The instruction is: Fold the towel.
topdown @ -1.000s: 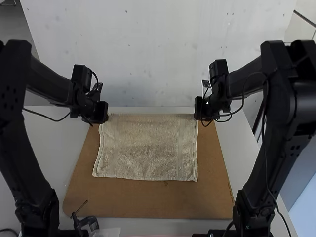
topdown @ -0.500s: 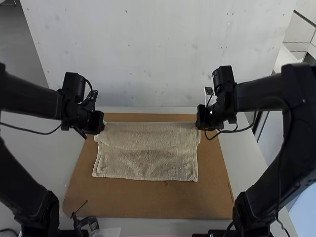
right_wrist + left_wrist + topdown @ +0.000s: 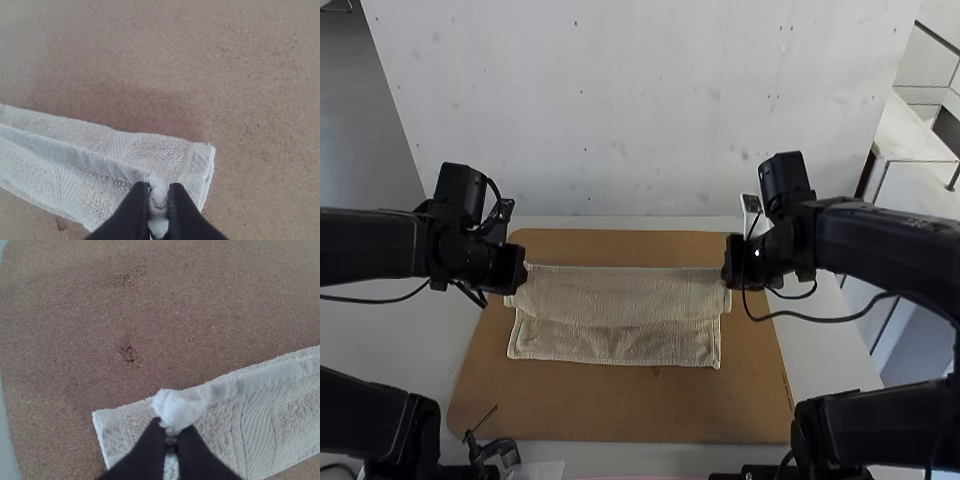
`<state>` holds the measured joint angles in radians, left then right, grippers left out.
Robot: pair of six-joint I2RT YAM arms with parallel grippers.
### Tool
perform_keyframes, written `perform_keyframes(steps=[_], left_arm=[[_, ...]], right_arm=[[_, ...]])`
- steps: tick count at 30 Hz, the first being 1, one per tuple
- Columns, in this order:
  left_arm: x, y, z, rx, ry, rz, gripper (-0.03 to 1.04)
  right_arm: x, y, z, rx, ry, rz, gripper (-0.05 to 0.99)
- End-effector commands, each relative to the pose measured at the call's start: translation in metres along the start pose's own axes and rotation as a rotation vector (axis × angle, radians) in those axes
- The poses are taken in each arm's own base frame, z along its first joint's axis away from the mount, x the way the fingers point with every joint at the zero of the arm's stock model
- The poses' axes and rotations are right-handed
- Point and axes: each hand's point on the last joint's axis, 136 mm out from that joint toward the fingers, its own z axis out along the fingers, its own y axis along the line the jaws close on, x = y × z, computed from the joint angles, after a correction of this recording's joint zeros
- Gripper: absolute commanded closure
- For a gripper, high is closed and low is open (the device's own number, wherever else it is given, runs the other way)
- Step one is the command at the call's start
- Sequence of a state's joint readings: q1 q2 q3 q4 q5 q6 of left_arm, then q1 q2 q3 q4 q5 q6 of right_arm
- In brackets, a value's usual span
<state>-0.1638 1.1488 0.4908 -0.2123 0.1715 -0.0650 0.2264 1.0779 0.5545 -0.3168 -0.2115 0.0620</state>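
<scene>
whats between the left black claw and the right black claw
The beige cloth towel: its pinched edge spans from left claw to right claw, seen in the high view.

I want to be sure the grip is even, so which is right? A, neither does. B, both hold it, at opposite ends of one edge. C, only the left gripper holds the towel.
B: the left gripper and right gripper each pinch the towel, at opposite ends of its far edge.

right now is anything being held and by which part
The towel: the left gripper holds it at one far corner, the right gripper at the other.
</scene>
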Motion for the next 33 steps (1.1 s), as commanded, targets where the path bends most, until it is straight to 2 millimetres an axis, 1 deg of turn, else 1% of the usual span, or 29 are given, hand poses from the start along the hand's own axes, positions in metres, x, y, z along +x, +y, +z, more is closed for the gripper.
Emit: perform_keyframes(steps=[1, 8, 12, 17, 22, 26, 30, 33], left_arm=[[-0.003, 0.003, -0.005, -0.024, -0.021, 0.008, 1.0], [-0.003, 0.005, -0.007, -0.04, -0.011, 0.008, 1.0], [0.002, 0.006, -0.002, -0.04, 0.037, 0.001, 1.0], [0.007, 0.007, 0.006, -0.039, 0.09, -0.007, 1.0], [0.014, 0.009, 0.016, -0.038, 0.137, -0.014, 1.0], [0.02, 0.011, 0.024, -0.038, 0.169, -0.022, 1.0], [0.022, 0.013, 0.031, -0.04, 0.179, -0.027, 1.0], [0.022, 0.015, 0.035, -0.041, 0.178, -0.029, 1.0]], right_arm=[[0.003, -0.001, -0.003, 0.019, -0.005, 0.013, 0.91], [0.015, -0.003, 0.001, 0.037, 0.028, 0.027, 0.91], [0.023, -0.006, 0.006, 0.055, 0.074, 0.038, 0.91], [0.026, -0.01, 0.014, 0.073, 0.113, 0.044, 0.91], [0.032, -0.014, 0.026, 0.086, 0.167, 0.055, 0.91], [0.032, -0.016, 0.034, 0.093, 0.191, 0.055, 0.91], [0.033, -0.018, 0.042, 0.099, 0.214, 0.06, 0.91], [0.03, -0.02, 0.047, 0.105, 0.211, 0.061, 0.91]])
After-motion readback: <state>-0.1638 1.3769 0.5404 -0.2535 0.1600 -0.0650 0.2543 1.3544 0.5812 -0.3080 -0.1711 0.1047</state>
